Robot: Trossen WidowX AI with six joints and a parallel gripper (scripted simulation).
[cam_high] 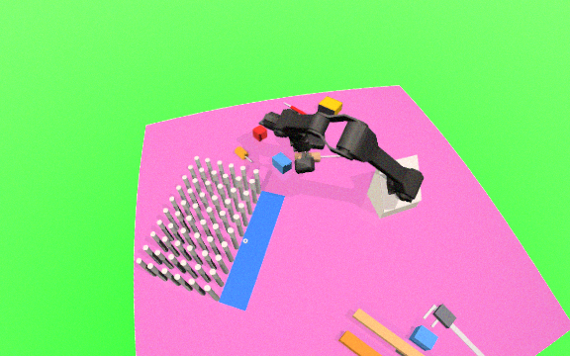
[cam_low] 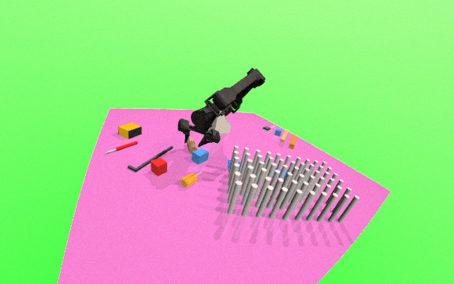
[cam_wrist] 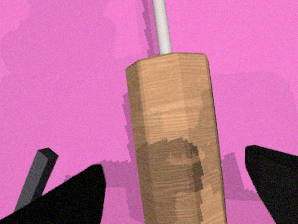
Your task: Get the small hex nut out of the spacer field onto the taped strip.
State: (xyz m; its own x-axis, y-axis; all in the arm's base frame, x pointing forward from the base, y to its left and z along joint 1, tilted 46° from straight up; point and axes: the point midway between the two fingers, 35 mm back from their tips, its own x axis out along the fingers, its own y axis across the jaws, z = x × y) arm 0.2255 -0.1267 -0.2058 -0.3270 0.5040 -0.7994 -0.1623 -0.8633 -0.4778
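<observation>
The hex nut [cam_high: 245, 240] lies on the blue taped strip [cam_high: 257, 277] [cam_low: 231, 164], near its edge beside the spacers. The metal spacers [cam_high: 257, 180] [cam_low: 233, 201] stand upright in rows. A tool with a wooden handle [cam_high: 317, 157] [cam_low: 191, 146] [cam_wrist: 175, 110] and a thin pale rod [cam_high: 331, 156] [cam_wrist: 162, 25] lies outside the field; its far end is hidden in the wrist view. My gripper [cam_high: 303, 154] [cam_low: 193, 143] [cam_wrist: 174, 165] is open, with a finger on each side of the handle and a gap on both sides in the wrist view.
A blue block [cam_high: 281, 163] [cam_low: 200, 156] is close to the gripper. A black hook [cam_low: 152, 158] [cam_wrist: 35, 180], red cube [cam_high: 259, 133] [cam_low: 158, 166], orange screwdriver [cam_high: 240, 152] [cam_low: 189, 180], red screwdriver [cam_low: 126, 146] and yellow-black block [cam_high: 331, 106] [cam_low: 130, 130] lie around. Sticks [cam_high: 384, 328] lie across the table.
</observation>
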